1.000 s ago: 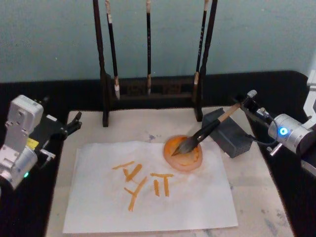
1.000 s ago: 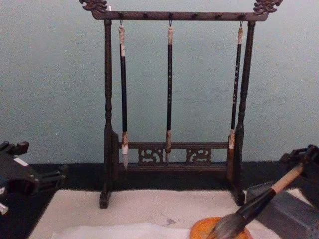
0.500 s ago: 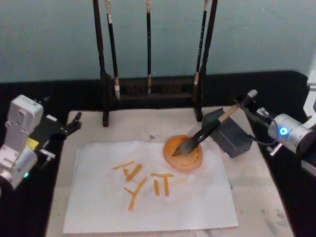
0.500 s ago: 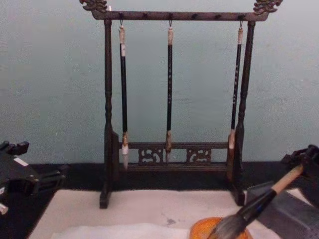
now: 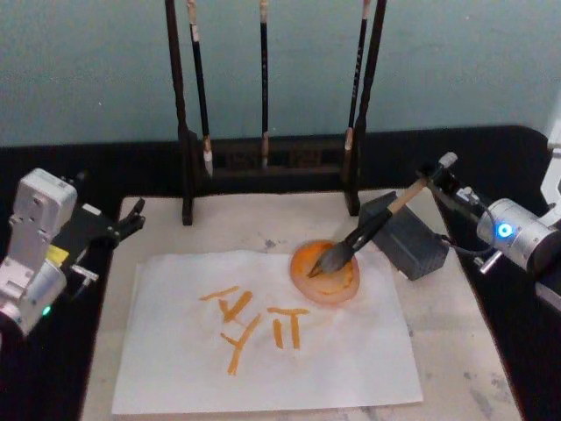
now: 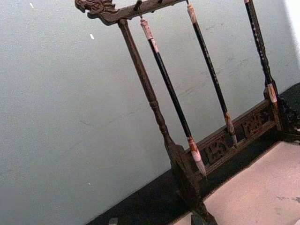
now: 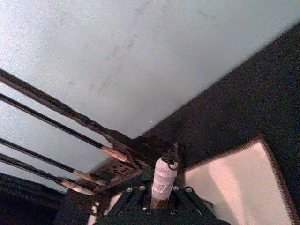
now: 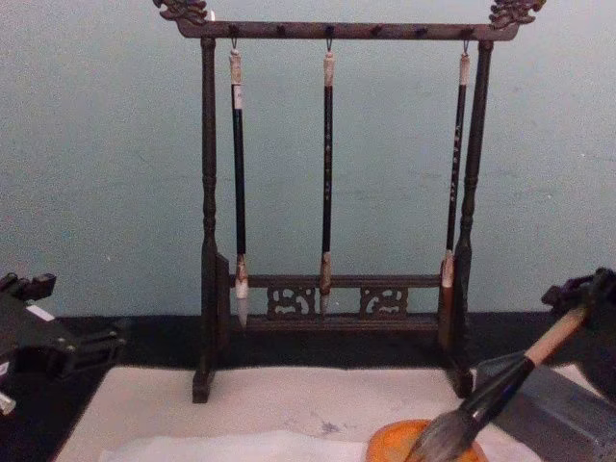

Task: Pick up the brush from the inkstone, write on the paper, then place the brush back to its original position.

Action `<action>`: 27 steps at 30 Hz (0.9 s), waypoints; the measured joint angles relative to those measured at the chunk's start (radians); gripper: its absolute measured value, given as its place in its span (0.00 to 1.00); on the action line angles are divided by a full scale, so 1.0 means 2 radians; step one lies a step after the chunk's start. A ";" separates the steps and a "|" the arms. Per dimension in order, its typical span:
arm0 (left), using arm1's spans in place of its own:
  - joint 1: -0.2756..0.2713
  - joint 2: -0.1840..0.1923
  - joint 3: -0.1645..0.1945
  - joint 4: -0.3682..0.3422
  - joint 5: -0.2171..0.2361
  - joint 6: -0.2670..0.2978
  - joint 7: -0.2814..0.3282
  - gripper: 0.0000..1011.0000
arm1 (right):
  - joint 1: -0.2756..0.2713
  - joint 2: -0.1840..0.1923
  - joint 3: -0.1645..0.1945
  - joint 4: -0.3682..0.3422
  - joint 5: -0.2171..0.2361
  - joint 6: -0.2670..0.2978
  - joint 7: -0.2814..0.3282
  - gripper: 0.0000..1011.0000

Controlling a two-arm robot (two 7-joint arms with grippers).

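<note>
Brush (image 5: 372, 226) leaned, bristles in the orange dish (image 5: 300, 279), right gripper (image 5: 436, 178) clamped on its handle end. We judged the return in hand; next, a gentle release. Left gripper (image 5: 131, 219) idled open-fingered, well left of the dish.

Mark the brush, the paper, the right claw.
the brush (image 5: 368, 231): head view, on the black collar.
the paper (image 5: 342, 355): head view, bare area below the strokes.
right claw (image 5: 432, 180): head view, between fingertips gripping the handle end.
</note>
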 joint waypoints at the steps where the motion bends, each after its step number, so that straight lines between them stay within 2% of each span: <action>1: 0.000 0.000 0.000 0.000 0.000 0.000 0.000 1.00 | -0.001 0.001 0.000 -0.004 0.001 -0.001 0.001 0.15; 11: 0.000 0.000 0.000 0.000 0.000 0.000 0.000 1.00 | -0.008 0.018 -0.007 -0.052 0.007 -0.018 0.004 0.15; 15: 0.000 0.000 0.000 0.000 0.000 0.000 0.000 1.00 | -0.024 0.026 -0.012 -0.096 0.004 -0.029 -0.009 0.15; 20: 0.000 0.000 0.000 0.000 0.000 0.000 0.000 1.00 | -0.042 0.043 -0.028 -0.148 -0.019 -0.052 -0.018 0.15; 27: 0.000 0.000 0.000 0.000 0.000 0.000 0.000 1.00 | -0.054 0.065 -0.048 -0.193 -0.060 -0.084 -0.016 0.15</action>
